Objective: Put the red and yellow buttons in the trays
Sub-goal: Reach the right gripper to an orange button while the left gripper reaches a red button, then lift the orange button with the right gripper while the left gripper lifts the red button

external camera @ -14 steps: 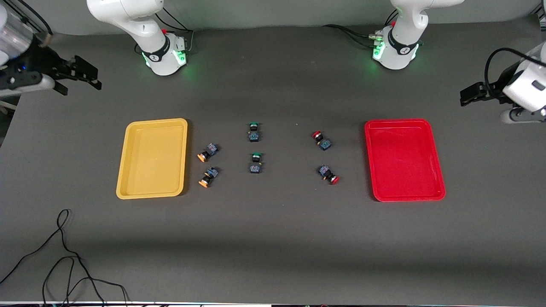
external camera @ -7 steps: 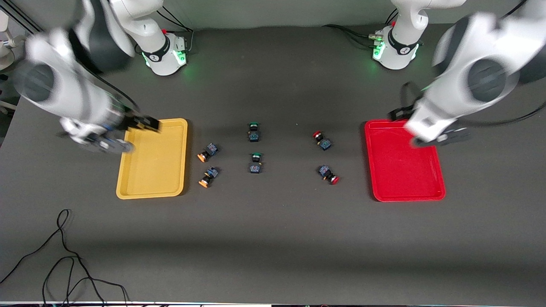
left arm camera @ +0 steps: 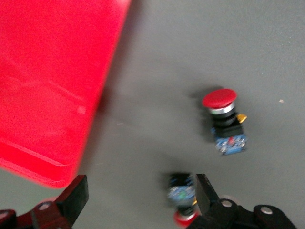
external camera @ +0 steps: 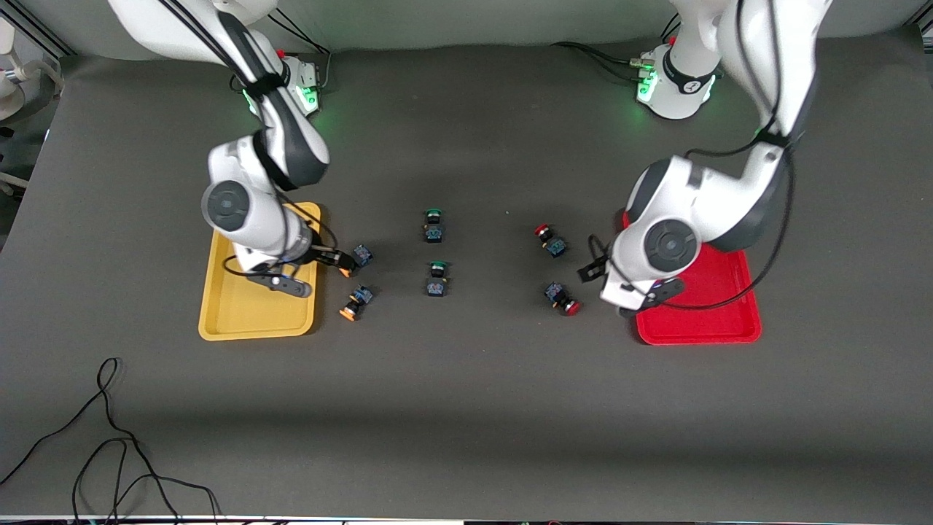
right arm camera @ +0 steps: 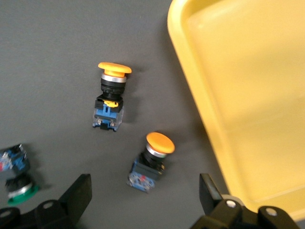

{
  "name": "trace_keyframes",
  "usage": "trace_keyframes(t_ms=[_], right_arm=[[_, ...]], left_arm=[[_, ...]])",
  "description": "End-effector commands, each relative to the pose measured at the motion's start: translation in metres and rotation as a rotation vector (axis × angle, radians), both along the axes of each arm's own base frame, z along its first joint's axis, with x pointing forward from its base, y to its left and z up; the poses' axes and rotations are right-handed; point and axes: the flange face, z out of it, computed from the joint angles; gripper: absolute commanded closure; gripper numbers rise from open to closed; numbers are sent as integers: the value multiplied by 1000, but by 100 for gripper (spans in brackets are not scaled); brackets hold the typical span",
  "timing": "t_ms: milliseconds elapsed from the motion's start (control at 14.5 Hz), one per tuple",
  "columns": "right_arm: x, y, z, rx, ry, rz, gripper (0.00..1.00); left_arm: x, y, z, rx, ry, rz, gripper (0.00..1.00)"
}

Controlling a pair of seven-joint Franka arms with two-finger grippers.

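Two yellow buttons (external camera: 355,259) (external camera: 353,303) lie beside the yellow tray (external camera: 240,313). My right gripper (external camera: 337,259) is open over the farther one, which shows between its fingers in the right wrist view (right arm camera: 152,162), with the other (right arm camera: 110,95) and the tray (right arm camera: 248,95) alongside. Two red buttons (external camera: 550,240) (external camera: 561,299) lie beside the red tray (external camera: 700,321). My left gripper (external camera: 592,271) is open and still well above the table, between them and that tray. In the left wrist view one red button (left arm camera: 183,198) lies next to a finger (left arm camera: 206,193), the other (left arm camera: 224,121) farther off, beside the tray (left arm camera: 47,86).
Two green-capped buttons (external camera: 433,225) (external camera: 436,279) lie mid-table between the yellow and red pairs; one shows in the right wrist view (right arm camera: 16,183). A black cable (external camera: 109,437) loops on the table near the front camera at the right arm's end.
Both arms have swung in from the table's ends. The right gripper has come down over the yellow buttons, the left gripper beside the red buttons. No button has moved.
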Motion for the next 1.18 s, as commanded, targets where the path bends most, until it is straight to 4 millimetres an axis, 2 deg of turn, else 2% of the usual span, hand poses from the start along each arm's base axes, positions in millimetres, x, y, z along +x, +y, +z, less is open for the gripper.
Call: trace_keyframes(t_ms=[0,138,277,346,484,623,692,761,830,969,1107], right_arm=[[-7,7,-31,-6,-23,-97,0],[-14,4,-48,-24,5,-122,0],[-21,0,-60,-36,28,-131,0],[-22,0,-64,-28,41,-154,0],[-25,4,-66,-4,57,-189,0],[-27,11,-73,-5,44,-178,0],[-26,11,-79,-6,36,-181,0],[-27,11,-82,-8,34,-180,0],[-27,11,-85,-10,37,-183,1],[-27,11,-85,22,51,-232,8],[-27,11,-85,24,53,-232,29]], left_arm=[[-9,-24,-22,4,-7,136,0],[-29,-51,-35,11,-11,214,1],[-55,-65,-42,17,-14,208,2],[-68,-68,-44,25,-6,204,4],[-86,-71,-59,15,-23,197,7],[-100,-62,-78,5,-45,207,7],[-105,-61,-83,3,-51,208,11],[-106,-60,-84,4,-51,209,20],[-105,-58,-83,3,-52,208,43],[-101,-56,-77,4,-54,216,98],[-94,-49,-57,13,-54,222,100]])
